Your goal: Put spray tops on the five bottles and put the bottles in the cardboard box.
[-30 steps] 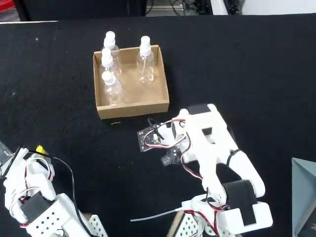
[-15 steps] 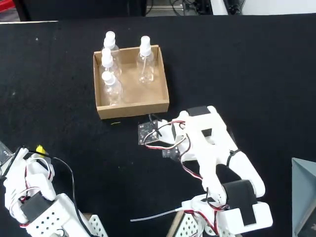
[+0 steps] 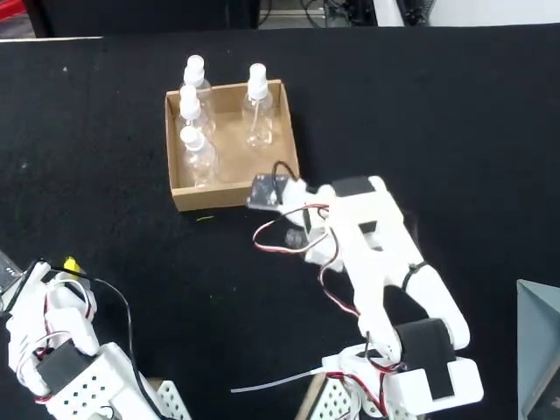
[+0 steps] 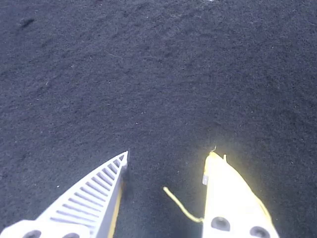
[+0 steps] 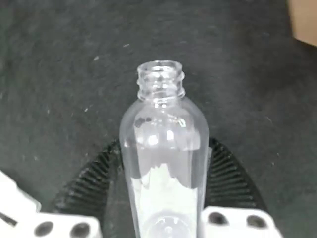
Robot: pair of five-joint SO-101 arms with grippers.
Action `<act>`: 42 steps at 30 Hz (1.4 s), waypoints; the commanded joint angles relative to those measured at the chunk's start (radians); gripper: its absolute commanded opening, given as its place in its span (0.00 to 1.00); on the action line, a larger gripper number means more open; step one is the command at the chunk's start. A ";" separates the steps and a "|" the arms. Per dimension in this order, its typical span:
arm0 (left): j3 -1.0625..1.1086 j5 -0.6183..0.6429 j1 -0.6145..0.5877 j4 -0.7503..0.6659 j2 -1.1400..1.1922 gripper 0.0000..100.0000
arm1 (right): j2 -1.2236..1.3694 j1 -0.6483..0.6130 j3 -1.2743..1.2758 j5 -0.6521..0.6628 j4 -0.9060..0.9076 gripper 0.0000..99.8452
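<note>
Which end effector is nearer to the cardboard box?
Right. The right end effector, holding a capless bottle, is close to the cardboard box's near corner; the left end effector is far off.

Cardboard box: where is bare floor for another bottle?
In the high view, bare floor lies between the three capped bottles on the left wall of the cardboard box and its right wall, nearer than the lone bottle. The left is crowded; the right arm overhangs the near right corner.

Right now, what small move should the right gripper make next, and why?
Probably do not lower the bottle into the cardboard box yet: the right gripper holds it, but its neck is bare, so it needs a spray top first.
</note>
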 commanded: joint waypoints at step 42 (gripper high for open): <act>-0.226 -0.005 0.648 -0.077 -0.014 0.23 | -0.323 -0.015 -0.093 -0.675 0.061 0.15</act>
